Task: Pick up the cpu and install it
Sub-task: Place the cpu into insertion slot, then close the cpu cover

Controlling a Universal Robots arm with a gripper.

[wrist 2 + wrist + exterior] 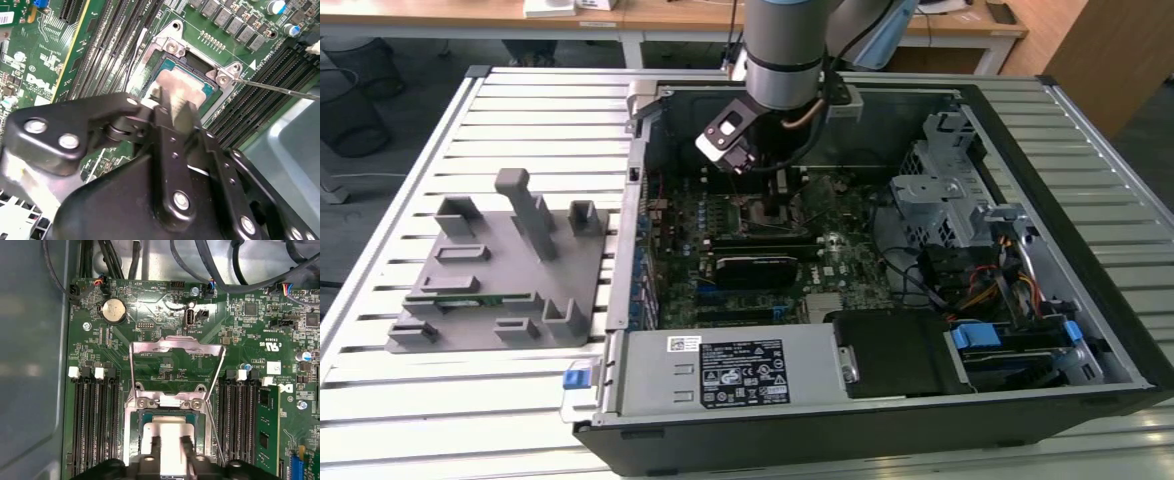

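The cpu [170, 432], a flat square chip with a pale silver top, lies in the open socket on the green motherboard [165, 365]. The same chip shows in the second wrist view as the cpu [192, 82], with its thin teal rim level with the socket frame. My gripper [171, 452] is directly over the chip, right at its top face, and covers its near part. The exterior view has the gripper [767, 190] lowered into the computer case [1067, 110], over the board's upper middle. The socket's metal load plate [175, 347] stands flipped open beyond the chip.
Rows of black memory slots [92, 425] flank the socket, and a green memory stick [267, 430] stands in one. A thin lever wire [280, 87] juts beside the socket. Cables [230, 270] hang near the case wall. A grey fixture [500, 270] sits on the slatted table at the exterior view's left.
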